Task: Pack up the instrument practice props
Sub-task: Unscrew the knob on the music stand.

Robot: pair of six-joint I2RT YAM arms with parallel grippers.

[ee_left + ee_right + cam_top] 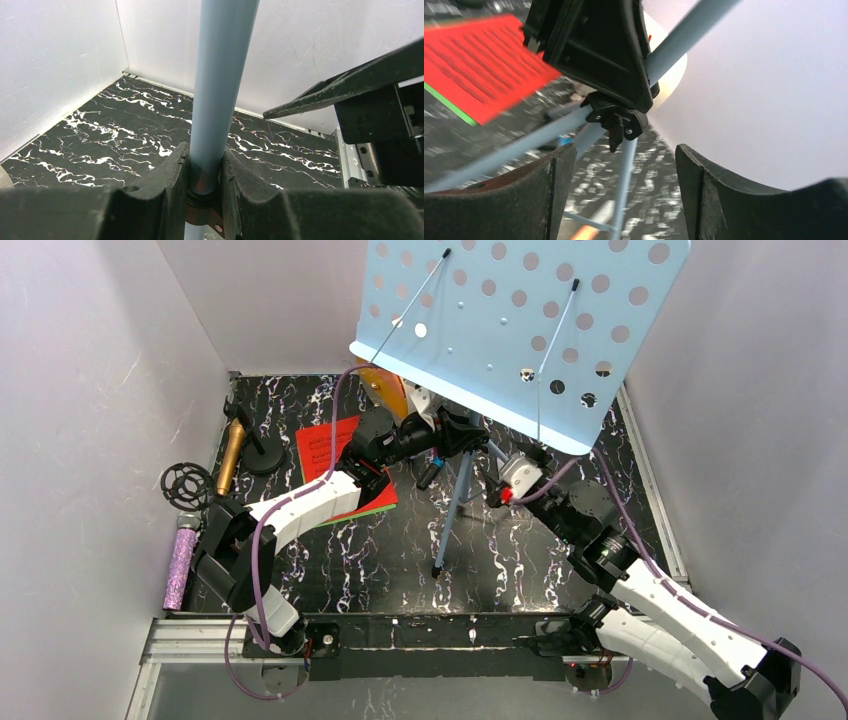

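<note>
The pale-blue perforated sheet-music tripod (pixel 520 320) stands mid-table with its plate high at the back. My left gripper (pixel 462 438) is shut on its pale-blue pole (pixel 215 100), just above the black collar. My right gripper (pixel 497 487) is open, close to the tripod legs (pixel 624 175), touching nothing. The red music sheet (pixel 325 445) lies on a green sheet (pixel 385 505) under my left arm. The gold microphone (pixel 232 455) leans on a black mic stand (pixel 262 455) at the left. The silver-headed purple microphone (pixel 181 562) lies by the left wall.
A cream-and-orange round cabinet (pixel 392 390) stands at the back, mostly hidden behind the plate. A black round wheel-like base (pixel 186 483) sits at the left wall. White walls close in on three sides. A metal rail (pixel 400 632) runs along the near edge.
</note>
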